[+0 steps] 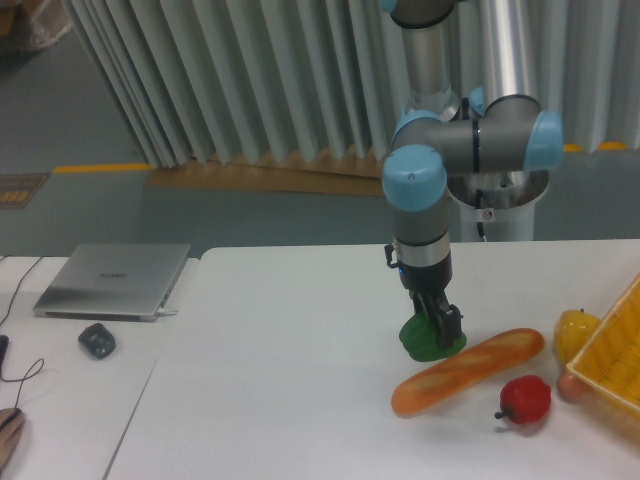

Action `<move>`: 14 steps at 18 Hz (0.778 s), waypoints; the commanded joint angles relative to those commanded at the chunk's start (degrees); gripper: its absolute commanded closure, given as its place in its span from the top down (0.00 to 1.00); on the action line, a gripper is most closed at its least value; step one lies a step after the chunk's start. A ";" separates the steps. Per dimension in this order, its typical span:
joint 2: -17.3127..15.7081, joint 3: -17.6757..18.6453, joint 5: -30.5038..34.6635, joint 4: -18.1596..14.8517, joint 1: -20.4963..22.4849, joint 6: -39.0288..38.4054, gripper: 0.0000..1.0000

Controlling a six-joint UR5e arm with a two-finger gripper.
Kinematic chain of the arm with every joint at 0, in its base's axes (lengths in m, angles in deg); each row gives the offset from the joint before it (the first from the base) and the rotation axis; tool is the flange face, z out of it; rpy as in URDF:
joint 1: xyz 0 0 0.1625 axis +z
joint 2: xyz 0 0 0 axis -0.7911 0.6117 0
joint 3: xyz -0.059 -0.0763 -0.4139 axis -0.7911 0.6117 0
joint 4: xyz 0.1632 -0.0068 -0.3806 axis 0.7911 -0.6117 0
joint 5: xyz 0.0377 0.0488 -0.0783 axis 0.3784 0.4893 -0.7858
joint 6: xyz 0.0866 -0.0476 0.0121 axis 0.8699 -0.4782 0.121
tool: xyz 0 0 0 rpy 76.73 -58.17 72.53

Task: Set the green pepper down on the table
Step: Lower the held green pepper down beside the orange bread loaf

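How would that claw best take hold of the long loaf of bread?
Probably across the middle of the bread, coming straight down from above. It lies flat and slanted on the table, long and narrow, so its sides are open there; the green pepper and red pepper crowd other spots.

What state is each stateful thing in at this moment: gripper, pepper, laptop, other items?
Two-finger gripper: shut on the pepper.
Glossy dark-green bell pepper: gripped, at or just above the white table.
Silver laptop: lid closed.
Long bread loaf: lying flat.
Red pepper: resting, untouched.
Yellow crate: tilted.
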 joint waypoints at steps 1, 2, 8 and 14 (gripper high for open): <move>0.44 -0.17 0.09 0.61 0.17 -0.09 0.57; 0.79 -0.35 0.09 1.14 0.44 -0.09 0.57; 2.37 -3.86 0.00 2.63 5.18 0.52 0.57; 5.97 -4.92 0.26 7.12 6.50 0.53 0.57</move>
